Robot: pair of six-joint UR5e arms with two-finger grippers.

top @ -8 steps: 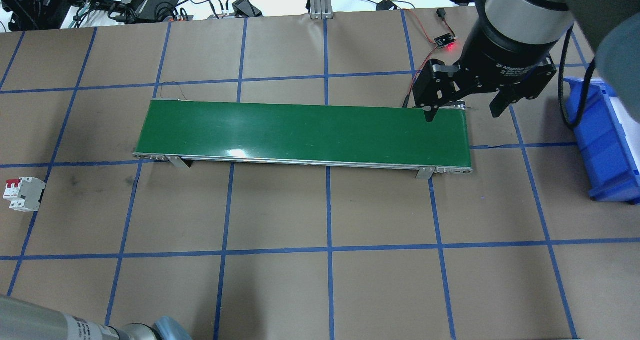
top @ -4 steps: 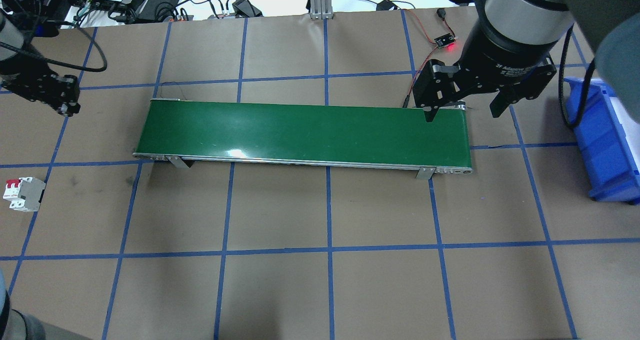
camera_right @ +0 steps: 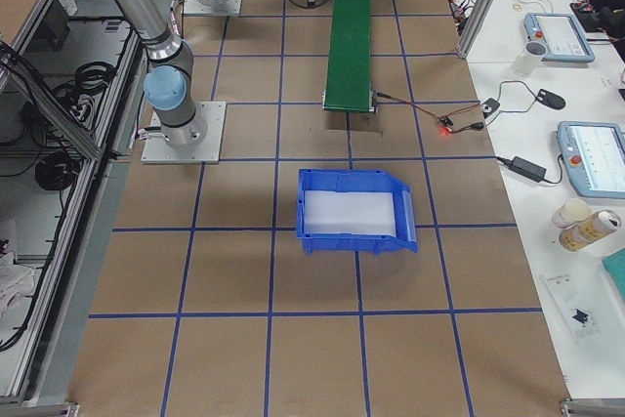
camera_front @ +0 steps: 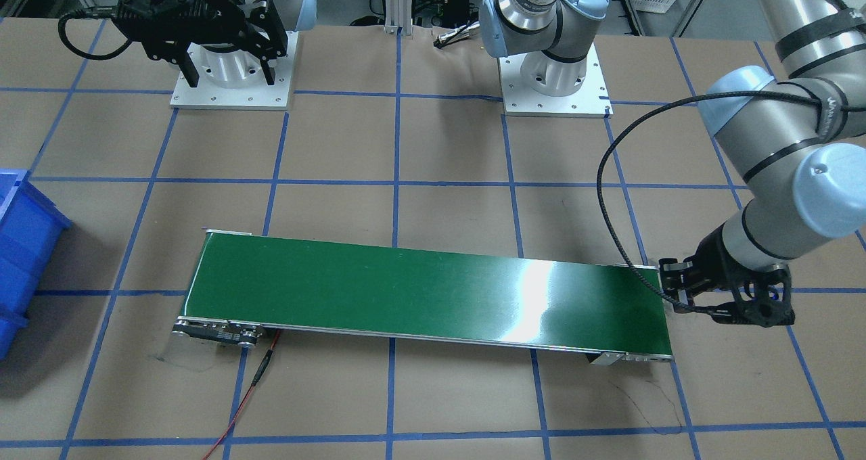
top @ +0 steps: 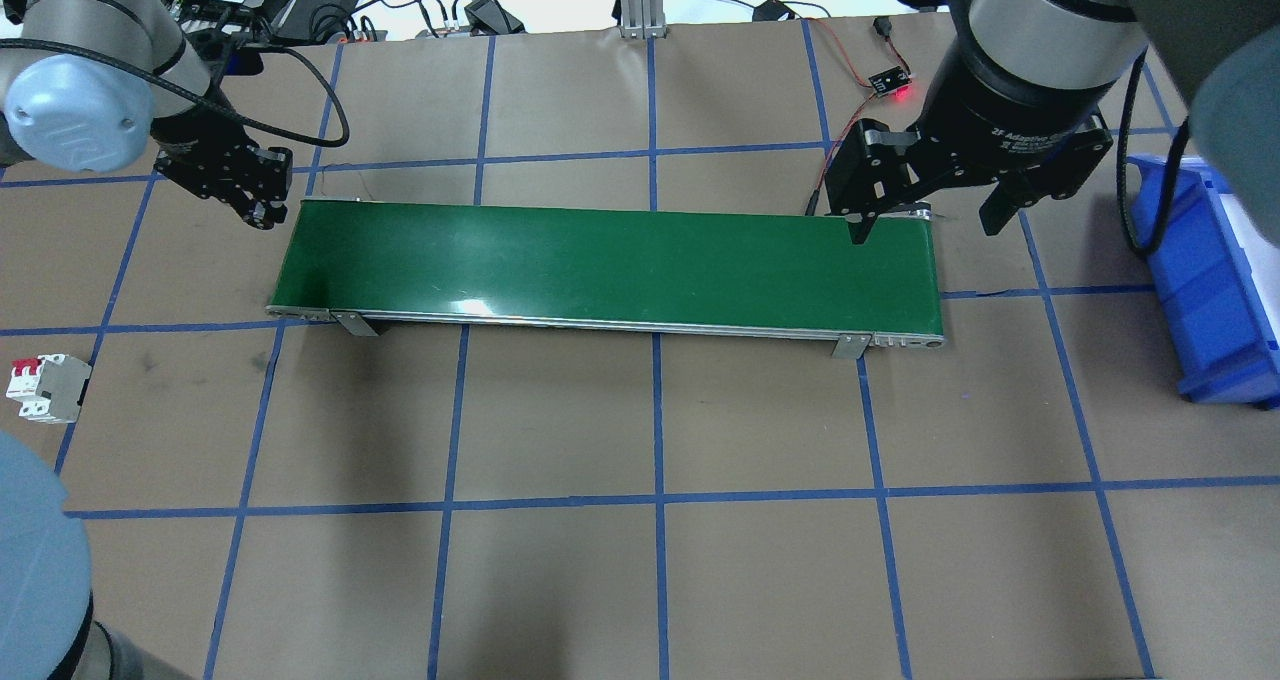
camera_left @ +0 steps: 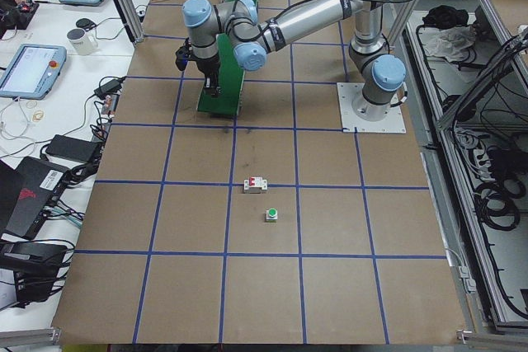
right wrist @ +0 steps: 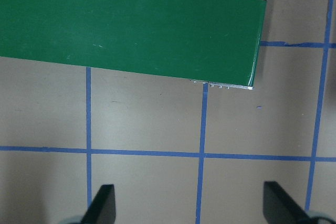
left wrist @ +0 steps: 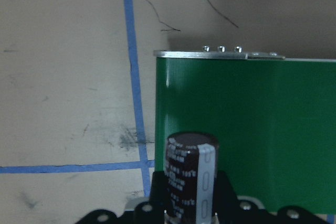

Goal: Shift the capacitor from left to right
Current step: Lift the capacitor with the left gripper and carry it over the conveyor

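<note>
The capacitor [left wrist: 191, 174], a dark stubby cylinder with a pale stripe, shows only in the left wrist view, standing upright between the jaws. My left gripper [top: 258, 205] is shut on it and hangs at the left end of the green conveyor belt [top: 610, 265], just off its far corner. The left gripper also shows in the front view [camera_front: 734, 308] beside the belt [camera_front: 426, 297]. My right gripper [top: 925, 215] is open and empty, high over the table in front of the belt's right end. Its fingertips [right wrist: 105, 203] frame bare table.
A blue bin [top: 1210, 290] stands at the right edge of the table. A white breaker [top: 45, 388] with red switches lies at the front left, and a green-capped button part [camera_left: 271, 214] lies near it. Cables and a small lit sensor board [top: 890, 85] lie behind the belt's right end.
My left arm has come in from the left and carried its gripper rightward to the belt's left end. The right arm has not moved.
</note>
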